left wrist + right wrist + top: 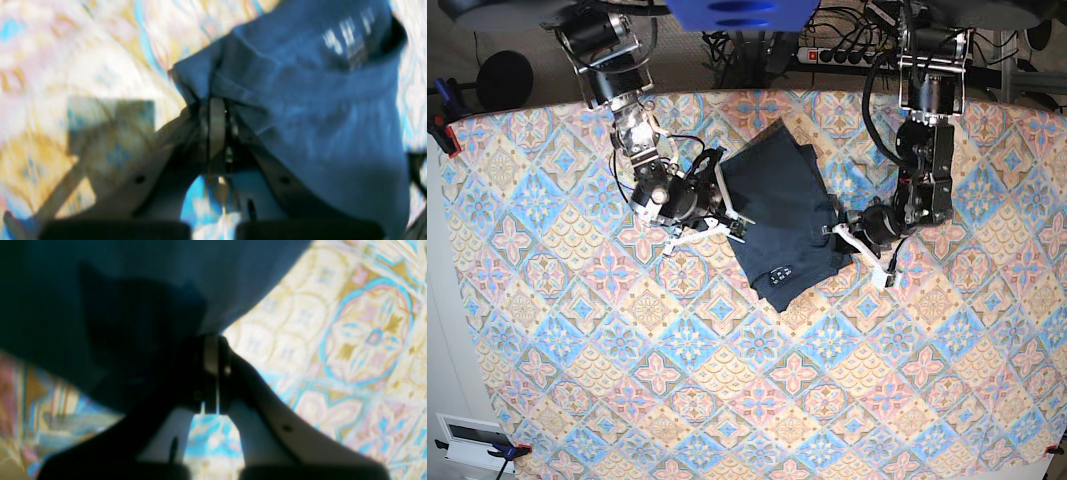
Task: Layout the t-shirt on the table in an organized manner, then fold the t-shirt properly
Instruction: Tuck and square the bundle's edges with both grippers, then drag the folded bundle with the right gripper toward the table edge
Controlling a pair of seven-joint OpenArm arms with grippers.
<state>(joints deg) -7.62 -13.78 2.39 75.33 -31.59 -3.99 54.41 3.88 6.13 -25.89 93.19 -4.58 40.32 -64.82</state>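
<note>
Left wrist view: the left gripper [218, 110] is pinching a bunched edge of the t-shirt [317, 116] over the table [83, 50].

Right wrist view: the right gripper [213, 355] is pressing together on dark cloth.

Base view: the shirt is held between both arms, near the far edge, with lots of bare table nearer.

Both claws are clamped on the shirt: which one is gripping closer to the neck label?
The left claw. In its wrist view the t-shirt's white-printed neck label shows just past its grip; the right claw sees only plain dark cloth.
</note>
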